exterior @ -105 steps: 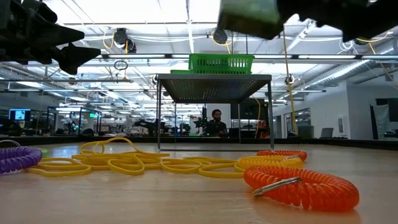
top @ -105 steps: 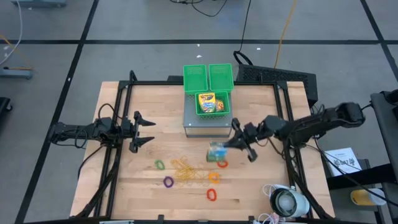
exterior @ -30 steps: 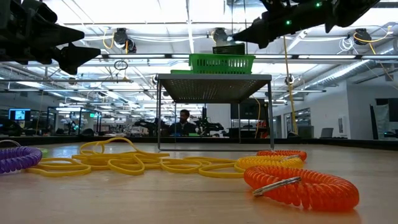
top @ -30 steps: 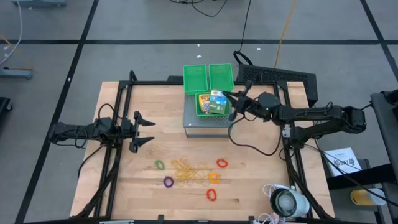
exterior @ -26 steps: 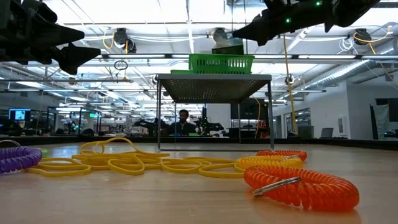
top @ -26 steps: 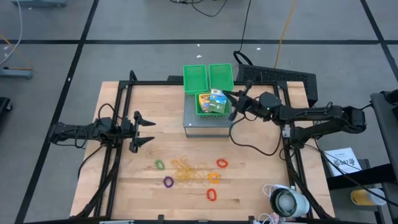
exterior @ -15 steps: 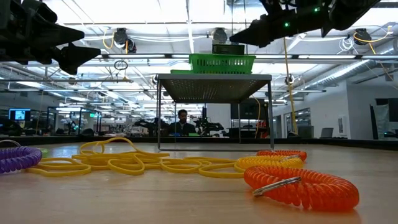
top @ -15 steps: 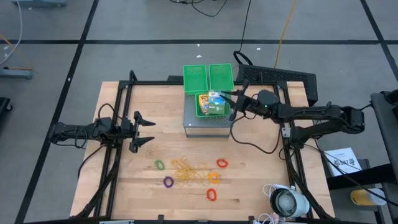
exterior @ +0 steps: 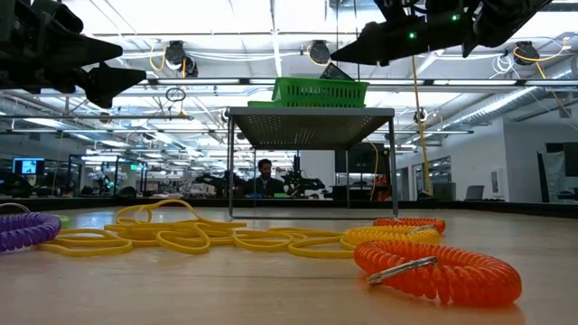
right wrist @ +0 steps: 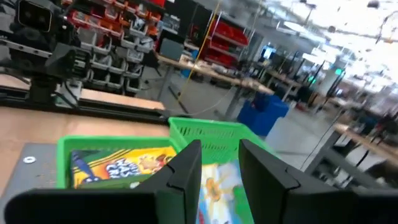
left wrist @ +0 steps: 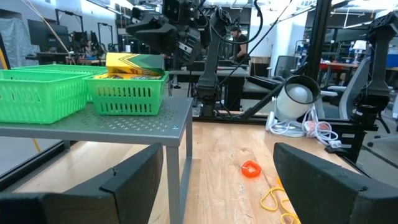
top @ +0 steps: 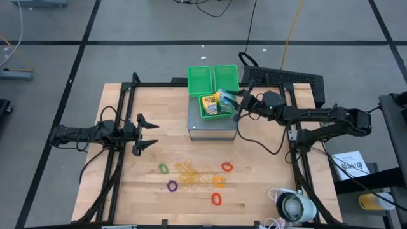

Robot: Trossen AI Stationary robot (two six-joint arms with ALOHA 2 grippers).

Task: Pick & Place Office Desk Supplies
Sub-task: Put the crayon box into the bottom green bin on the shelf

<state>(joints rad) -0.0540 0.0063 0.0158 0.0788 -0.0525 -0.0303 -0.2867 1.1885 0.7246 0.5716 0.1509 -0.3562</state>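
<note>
On the grey shelf (top: 213, 127), the near green bin (top: 219, 113) holds a yellow-green crayon box (top: 209, 104). Beside the box, a green-white packet (top: 224, 98) stands tipped on edge, sticking up over the bin's rim (exterior: 332, 70). My right gripper (top: 236, 100) hovers level at the bin's right side, open, with the packet (right wrist: 217, 186) showing through the gap between its fingers. Coloured rings (top: 219, 181) and tan-yellow rubber bands (top: 191, 175) lie flat on the table. My left gripper (top: 149, 130) waits open above the table's left side. My right gripper comes level from the table's right, its fingers (right wrist: 186, 171) on either side of the packet's upper end (top: 226, 96). I cannot tell whether they touch it. The packet's lower part is down in the bin, and it leans tilted next to the crayon box.
Two more green bins (top: 199, 79) (top: 226, 77) stand at the shelf's far side. A white round device with cables (top: 292, 207) sits at the near right corner. Black frame rails (top: 121, 152) run along both sides of the wooden table.
My right gripper has rolled about its own line while moving from above the rings to the near bin. The packet, which showed its flat face upward above the bin, is now tipped on edge and sits lower in the bin beside the crayon box.
</note>
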